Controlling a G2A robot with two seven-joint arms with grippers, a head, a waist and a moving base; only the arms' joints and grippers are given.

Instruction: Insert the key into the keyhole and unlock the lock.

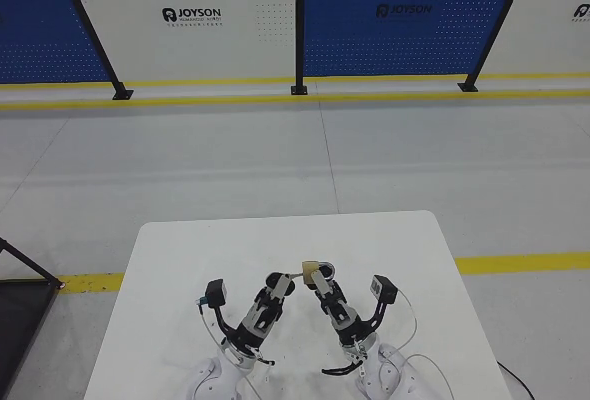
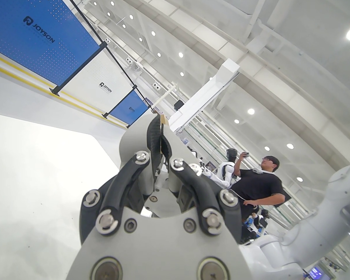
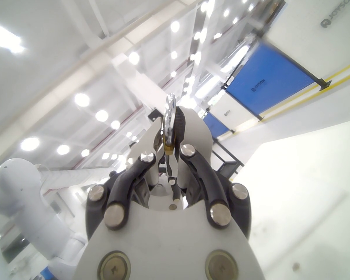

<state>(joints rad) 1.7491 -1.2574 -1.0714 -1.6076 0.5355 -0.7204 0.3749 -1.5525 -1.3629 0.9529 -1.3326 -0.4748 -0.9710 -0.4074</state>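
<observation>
- Overall, the white table (image 1: 175, 300) leaves wide room. Both arms are held up above its near middle, its edges lie well away on every side, and a dark rack (image 1: 0, 270) stands off beyond its left edge, so nothing crowds a turning wrist.
- Next, the right gripper (image 3: 172, 122) is clamped on the lock (image 3: 169, 131), its pads pressing the flat faces. The brass body (image 3: 169, 148) sits deep between the fingers and the silver shackle (image 3: 170, 104) juts out past the tips.
- Then the left gripper (image 2: 160, 128) is pinched tight, its tip just beside the lock in the top view. A thin tan edge of what I take for the key (image 2: 163, 118) peeks past the pads, though too little shows to be sure.
- By my judgement the lock is solid metal, dense for its size and rigid. Its smooth faces could slip or swivel when the key pushes in. A grip across the broad faces suits it, provided the keyhole end is left free; I cannot tell which way the keyhole faces.
- The key I judge to be light, thin and stiff, and easily cocked off line. It wants a firm pinch on the bow with the blade clear, since a slight tilt could jam it and the turn needs torque.
</observation>
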